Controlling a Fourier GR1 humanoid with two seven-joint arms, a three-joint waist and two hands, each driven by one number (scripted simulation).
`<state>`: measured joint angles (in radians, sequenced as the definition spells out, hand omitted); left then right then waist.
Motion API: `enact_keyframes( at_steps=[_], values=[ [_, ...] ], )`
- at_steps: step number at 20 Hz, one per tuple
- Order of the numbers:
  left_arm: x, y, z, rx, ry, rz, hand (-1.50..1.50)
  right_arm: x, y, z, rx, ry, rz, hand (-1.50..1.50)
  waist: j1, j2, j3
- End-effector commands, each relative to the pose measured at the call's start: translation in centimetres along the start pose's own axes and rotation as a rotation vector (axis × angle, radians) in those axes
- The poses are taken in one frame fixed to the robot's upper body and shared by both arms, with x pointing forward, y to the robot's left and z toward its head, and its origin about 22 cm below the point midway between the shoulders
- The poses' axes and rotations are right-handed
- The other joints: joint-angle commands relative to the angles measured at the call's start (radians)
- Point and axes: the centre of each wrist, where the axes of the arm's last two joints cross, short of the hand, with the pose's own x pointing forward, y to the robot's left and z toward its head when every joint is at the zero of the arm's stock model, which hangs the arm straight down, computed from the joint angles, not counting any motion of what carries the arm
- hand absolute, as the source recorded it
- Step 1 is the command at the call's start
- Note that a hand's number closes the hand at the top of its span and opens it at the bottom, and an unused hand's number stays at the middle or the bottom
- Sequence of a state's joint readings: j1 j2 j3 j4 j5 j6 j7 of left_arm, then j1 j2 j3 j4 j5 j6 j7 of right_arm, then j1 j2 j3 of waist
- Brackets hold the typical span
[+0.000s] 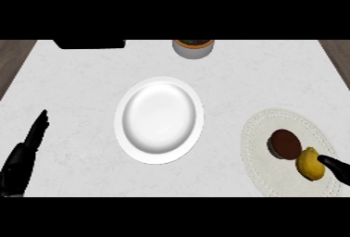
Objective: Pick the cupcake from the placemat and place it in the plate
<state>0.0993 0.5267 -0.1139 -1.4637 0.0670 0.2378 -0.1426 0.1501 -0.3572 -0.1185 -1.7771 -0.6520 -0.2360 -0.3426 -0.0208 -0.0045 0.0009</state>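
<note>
My right hand (336, 165) comes in at the lower right edge, and so little of it shows that I cannot tell whether it is apart or closed. Its dark tip lies against the right side of a yellow lemon (311, 166), though I cannot say whether the 2 truly touch. The lemon sits on the near part of a pale, lacy oval placemat (273, 120). Just beside it, up and to the left, the cupcake (285, 142) stands on the same placemat, showing its dark brown top; nothing holds it. My left hand (21, 159) rests at the lower left, open, with its fingers straight and pointing away from me, well apart from everything else. Between my 2 hands, near the middle of the tabletop (75, 83), lies the white plate (159, 119), bare and glossy, well clear of the placemat's left edge. The tabletop is white with a faint grey marbling and fills nearly all I see. At its far edge a pale round pot (193, 48) with a brown filling stands a little right of the plate's line, and a flat black object (89, 44) sits further left along that edge. Beyond both far corners a strip of brown wooden floor (14, 55) shows.
</note>
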Motion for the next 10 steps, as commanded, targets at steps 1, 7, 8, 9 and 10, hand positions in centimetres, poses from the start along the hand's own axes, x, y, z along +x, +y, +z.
enact_keyframes(
  at_steps=[1,7,8,9,10],
  values=[
    [-0.9,-0.8,-1.2,-0.004,-0.019,-0.002,0.00,3.0,-3.4,1.7,0.069,0.015,0.029,-1.50,0.003,0.003,-0.001],
    [0.9,-0.6,-0.7,-0.009,-0.029,0.009,0.00,6.2,-5.5,0.6,0.322,0.219,0.344,-1.50,0.004,0.002,-0.002],
    [0.8,0.0,-0.8,-0.018,-0.032,-0.011,0.00,5.5,-6.0,0.6,0.337,0.242,0.400,-1.50,0.014,0.005,-0.002],
    [0.7,-0.3,0.0,-0.007,-0.026,0.006,0.00,5.3,-6.7,1.5,0.373,0.275,0.438,-1.50,0.018,0.003,-0.001],
    [0.8,-1.1,-0.7,-0.023,-0.036,0.008,0.00,6.1,-6.4,-0.5,0.386,0.289,0.483,-1.50,0.020,0.007,-0.002]
  ],
)
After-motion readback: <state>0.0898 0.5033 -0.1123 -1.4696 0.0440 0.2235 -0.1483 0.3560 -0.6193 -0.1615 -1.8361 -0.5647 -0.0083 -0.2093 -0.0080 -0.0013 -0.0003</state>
